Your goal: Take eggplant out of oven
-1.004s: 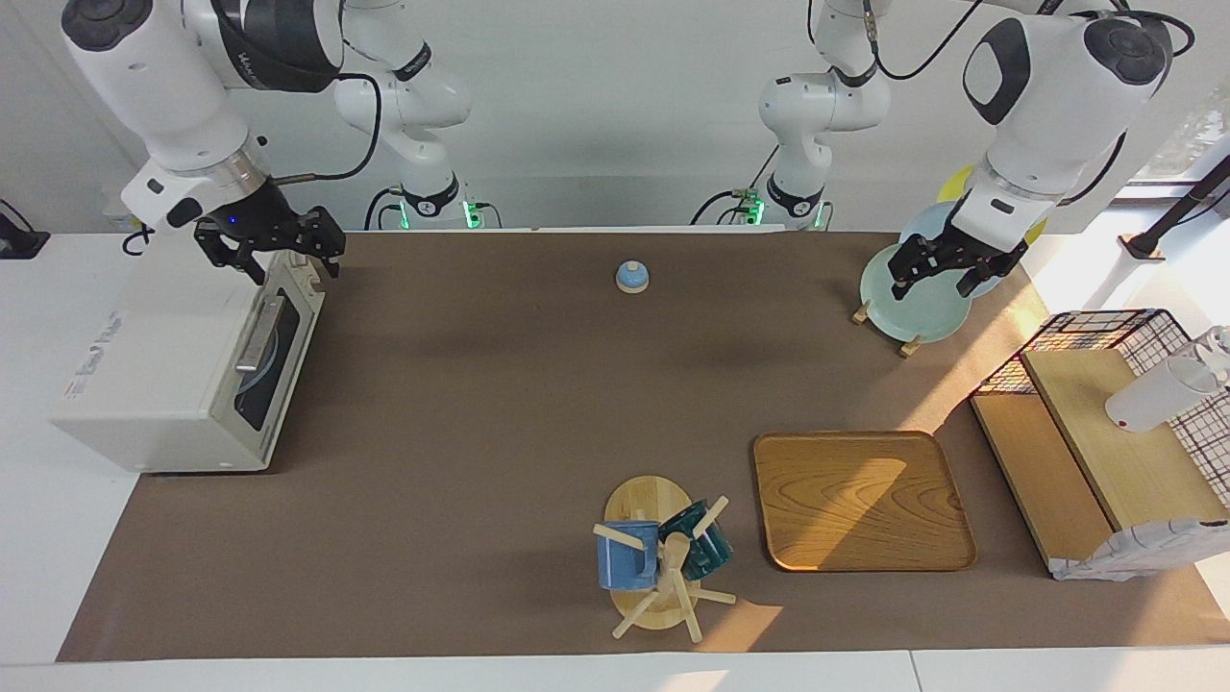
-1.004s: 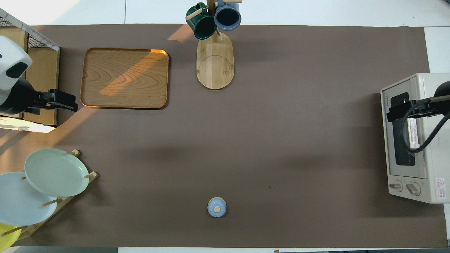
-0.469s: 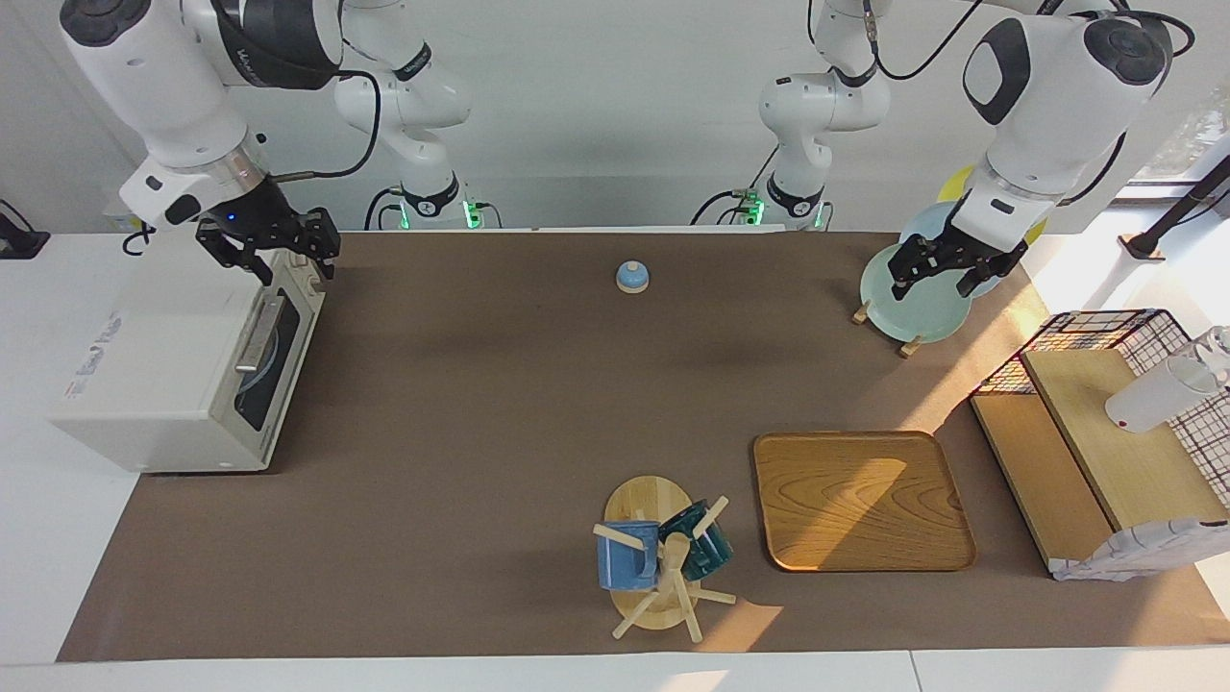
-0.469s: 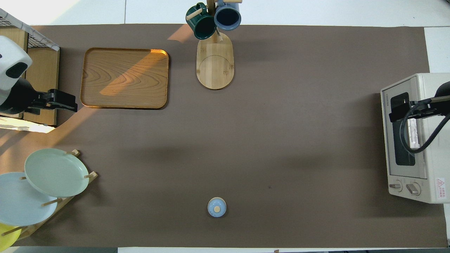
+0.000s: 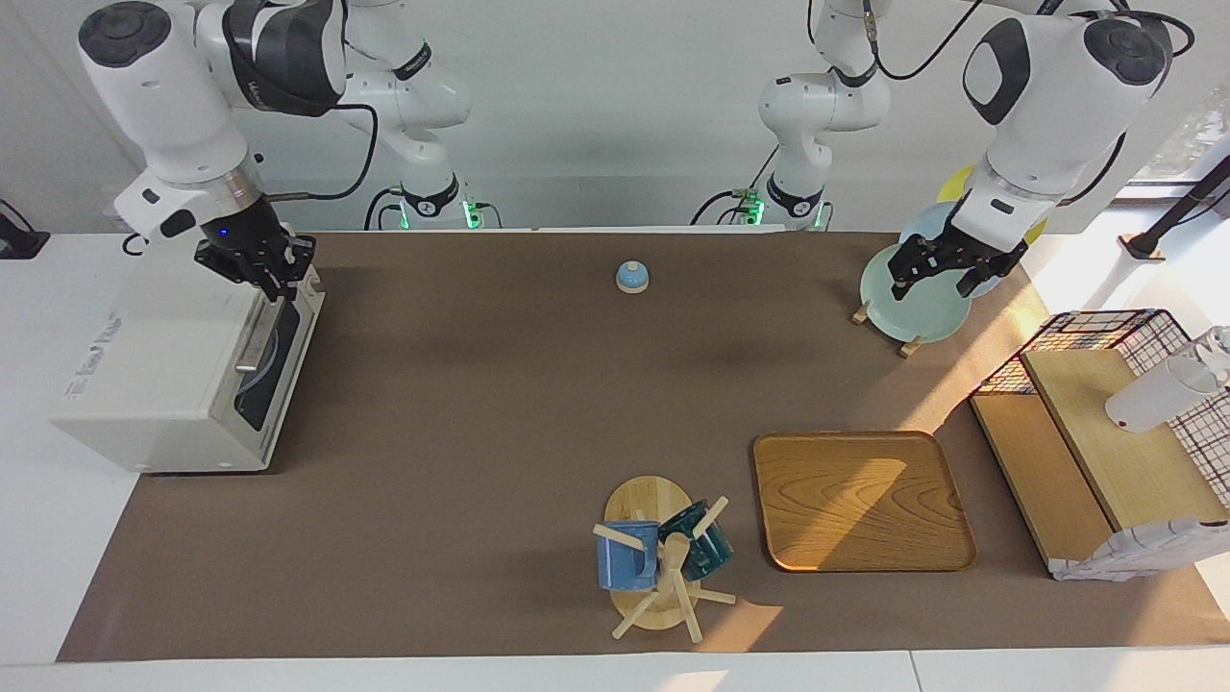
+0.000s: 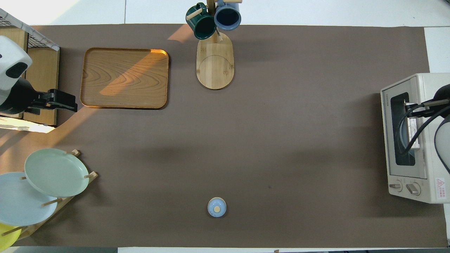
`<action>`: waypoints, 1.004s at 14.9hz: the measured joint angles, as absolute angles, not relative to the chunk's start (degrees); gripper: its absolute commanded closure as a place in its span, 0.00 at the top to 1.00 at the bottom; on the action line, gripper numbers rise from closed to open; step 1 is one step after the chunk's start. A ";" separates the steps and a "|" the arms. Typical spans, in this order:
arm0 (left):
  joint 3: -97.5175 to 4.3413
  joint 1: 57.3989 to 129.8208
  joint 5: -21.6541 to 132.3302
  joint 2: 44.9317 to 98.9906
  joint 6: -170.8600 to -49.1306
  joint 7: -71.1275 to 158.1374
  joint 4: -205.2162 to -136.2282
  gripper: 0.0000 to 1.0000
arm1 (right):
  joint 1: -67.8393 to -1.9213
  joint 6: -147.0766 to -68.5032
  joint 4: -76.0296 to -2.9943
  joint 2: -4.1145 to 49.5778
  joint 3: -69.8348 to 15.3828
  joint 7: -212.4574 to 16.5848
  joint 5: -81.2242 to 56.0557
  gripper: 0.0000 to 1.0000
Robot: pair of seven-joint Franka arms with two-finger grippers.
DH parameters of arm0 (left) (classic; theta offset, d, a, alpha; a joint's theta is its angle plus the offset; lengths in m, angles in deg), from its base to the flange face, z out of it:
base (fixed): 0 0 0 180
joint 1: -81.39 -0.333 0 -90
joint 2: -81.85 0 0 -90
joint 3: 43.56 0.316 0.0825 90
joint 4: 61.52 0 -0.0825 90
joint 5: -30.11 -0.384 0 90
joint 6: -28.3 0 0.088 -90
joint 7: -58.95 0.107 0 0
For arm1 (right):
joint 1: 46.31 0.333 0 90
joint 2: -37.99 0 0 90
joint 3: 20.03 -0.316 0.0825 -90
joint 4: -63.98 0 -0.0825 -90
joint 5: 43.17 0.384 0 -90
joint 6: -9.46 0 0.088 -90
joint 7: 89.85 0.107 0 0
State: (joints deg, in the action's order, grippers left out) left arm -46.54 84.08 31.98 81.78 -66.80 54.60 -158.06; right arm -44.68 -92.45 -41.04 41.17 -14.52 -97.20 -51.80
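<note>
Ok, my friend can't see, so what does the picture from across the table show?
The right gripper hangs over the top front edge of the shut oven. The left gripper waits over the plates, with a tray and mugs farther from the robots.

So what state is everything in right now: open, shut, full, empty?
Oven: door shut, right gripper closing on the handle.
Eggplant: not visible.
Right gripper: over the oven's top front edge.
Left gripper: waiting, open, over the plates.
Wooden tray: empty.
Mug stand: two mugs hanging.
Plate rack: plates standing upright.
</note>
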 measured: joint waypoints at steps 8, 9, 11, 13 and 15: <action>-46.54 84.08 31.98 81.78 -66.80 54.60 -158.06 1.00 | -48.08 -97.99 -50.14 40.96 -14.41 -95.61 -55.91 0.00; -46.54 84.08 31.98 81.78 -66.80 54.60 -158.06 1.00 | -48.41 -98.84 -51.13 40.93 -14.40 -95.61 -55.94 0.00; -46.54 84.08 31.98 81.78 -66.80 54.60 -158.06 1.00 | -48.60 -100.46 -52.39 41.04 -14.48 -95.61 -55.94 0.00; -46.54 84.08 31.98 81.78 -66.80 54.60 -158.06 1.00 | -48.25 -101.15 -52.99 41.24 -14.63 -95.57 -55.95 0.00; -46.54 84.08 31.98 81.78 -66.80 54.60 -158.06 1.00 | -46.70 -101.60 -53.69 41.24 -14.96 -93.72 -55.95 0.00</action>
